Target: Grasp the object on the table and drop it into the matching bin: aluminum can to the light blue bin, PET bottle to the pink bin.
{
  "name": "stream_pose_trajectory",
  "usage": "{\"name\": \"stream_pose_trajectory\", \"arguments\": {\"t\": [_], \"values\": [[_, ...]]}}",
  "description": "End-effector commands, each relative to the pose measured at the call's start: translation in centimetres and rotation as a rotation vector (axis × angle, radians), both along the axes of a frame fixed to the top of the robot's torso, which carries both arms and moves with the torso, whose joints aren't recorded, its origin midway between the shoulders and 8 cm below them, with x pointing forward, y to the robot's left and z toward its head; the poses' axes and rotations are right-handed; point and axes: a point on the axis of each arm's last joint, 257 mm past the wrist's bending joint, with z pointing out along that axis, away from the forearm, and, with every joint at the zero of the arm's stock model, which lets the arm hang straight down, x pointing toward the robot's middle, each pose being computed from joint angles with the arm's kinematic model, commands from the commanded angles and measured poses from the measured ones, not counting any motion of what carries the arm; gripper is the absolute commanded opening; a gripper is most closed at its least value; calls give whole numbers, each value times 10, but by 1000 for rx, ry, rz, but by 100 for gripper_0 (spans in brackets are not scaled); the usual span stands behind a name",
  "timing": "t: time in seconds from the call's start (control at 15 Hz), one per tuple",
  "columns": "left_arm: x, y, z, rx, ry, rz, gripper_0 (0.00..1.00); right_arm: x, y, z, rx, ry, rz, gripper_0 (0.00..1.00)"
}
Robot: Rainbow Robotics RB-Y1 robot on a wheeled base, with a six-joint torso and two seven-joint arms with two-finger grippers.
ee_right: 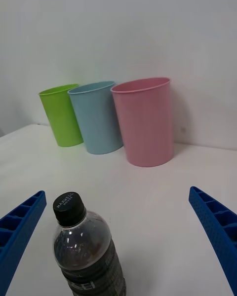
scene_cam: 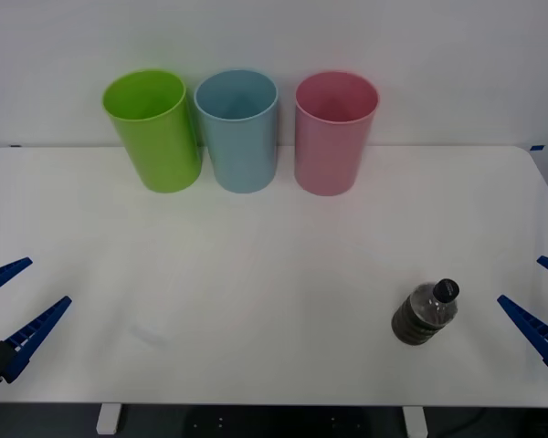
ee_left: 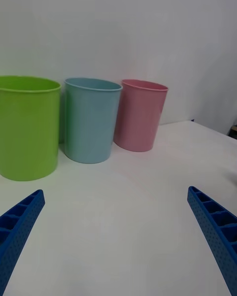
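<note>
A: What is seen at the left edge of the table (scene_cam: 274, 228)?

B: The left gripper (scene_cam: 14, 306) is held high over the near left corner, its blue ribbed fingers (scene_cam: 36, 328) spread wide, with nothing held or touched.

A: And along the back?

B: Three bins are lined up by the wall: a lime green bin (scene_cam: 155, 128), then the light blue bin (scene_cam: 239, 128) just beside it, then the pink bin (scene_cam: 333, 132) a little apart.

A: Where is the PET bottle (scene_cam: 425, 312) found?

B: It is stood upright near the front right, black cap on, dark liquid inside.

A: And the right gripper (scene_cam: 543, 301)?

B: It is spread wide just beside the bottle, gripping nothing, with no contact made.
</note>
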Motion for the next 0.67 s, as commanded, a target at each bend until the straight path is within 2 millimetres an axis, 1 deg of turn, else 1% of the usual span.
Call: {"name": "stream_pose_trajectory", "arguments": {"t": [0.07, 0.13, 0.2, 0.47, 0.67], "values": [[0, 0, 0, 0, 0, 0, 100, 0, 0, 0, 0, 0, 0, 100], [0, 0, 0, 0, 0, 0, 100, 0, 0, 0, 0, 0, 0, 100], [0, 0, 0, 0, 0, 0, 100, -4, 4, -12, 30, 23, -12, 100], [0, 0, 0, 0, 0, 0, 100, -4, 15, -12, 18, 31, 16, 100], [0, 0, 0, 0, 0, 0, 100, -15, 18, -23, -4, 61, 42, 100]]}}
